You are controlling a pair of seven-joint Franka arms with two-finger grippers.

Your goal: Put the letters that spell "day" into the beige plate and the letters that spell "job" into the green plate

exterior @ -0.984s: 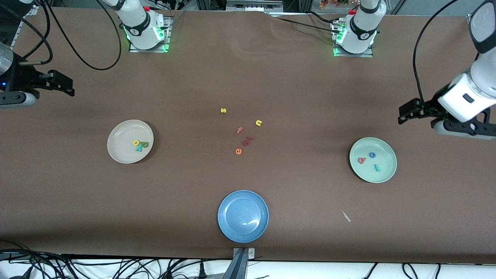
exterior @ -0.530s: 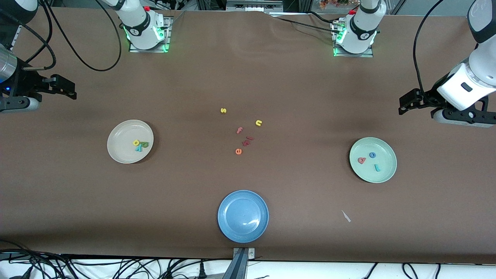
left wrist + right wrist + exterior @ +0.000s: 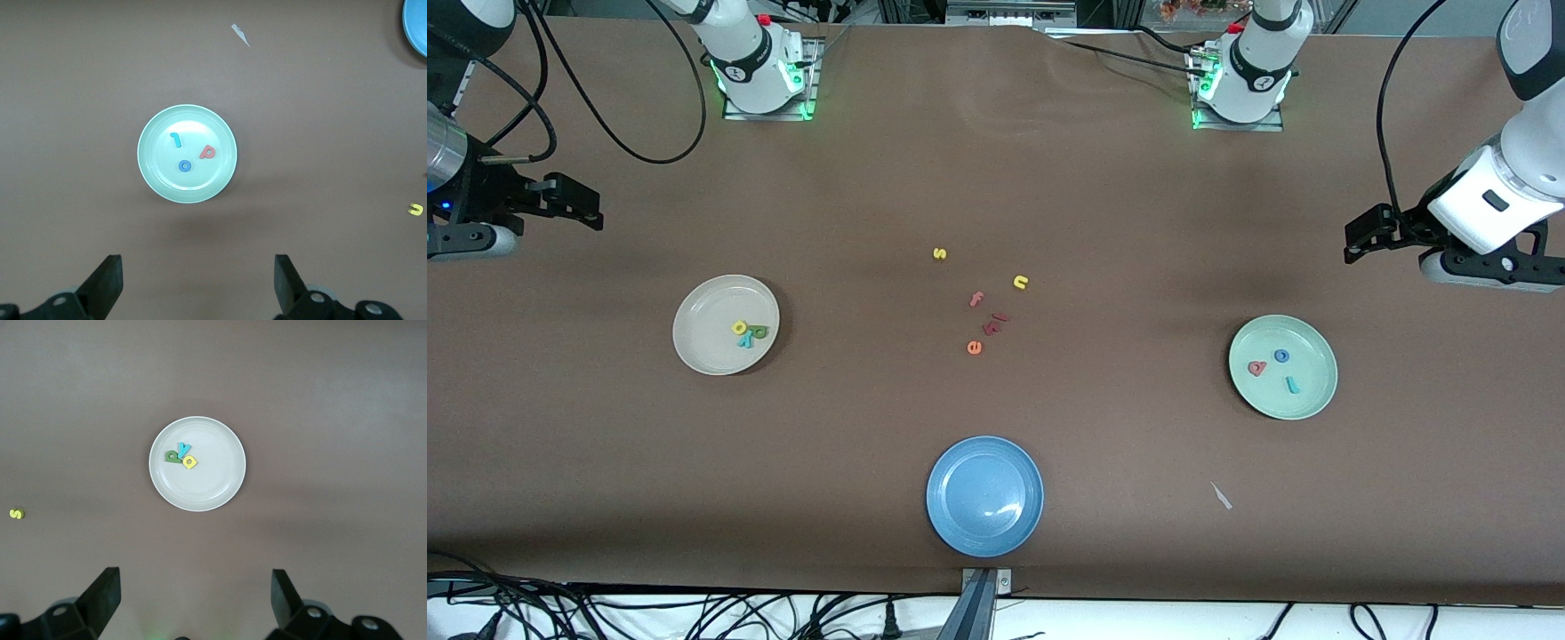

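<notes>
Judging by how things lie, the sorting looks complete, so the step in hand is to pull clear and wait; the sound way is to keep both arms high and out toward the counter's ends, away from the plates, so nothing gets nudged out again. The left hand [image 3: 1356, 245] hangs over bare counter near the green plate [image 3: 1316, 396], fingers spread and empty; the right hand [image 3: 587, 206] hangs over bare counter near the beige plate [image 3: 698, 351], likewise spread and empty. The letters that spell "day" [image 3: 748, 332] lie in the beige plate, a yellow looped piece, a green one and a teal "y" bunched together and touching; the letters that spell "job" [image 3: 1278, 368] lie in the green plate, a salmon looped piece, a blue ring and a teal hook, set slightly apart. The leftover letters [image 3: 987, 307] lie loose on the counter, between the beige plate and the green plate; the blue plate [image 3: 960, 524] sits nearer to the front camera than the beige plate, with no letters in it.
</notes>
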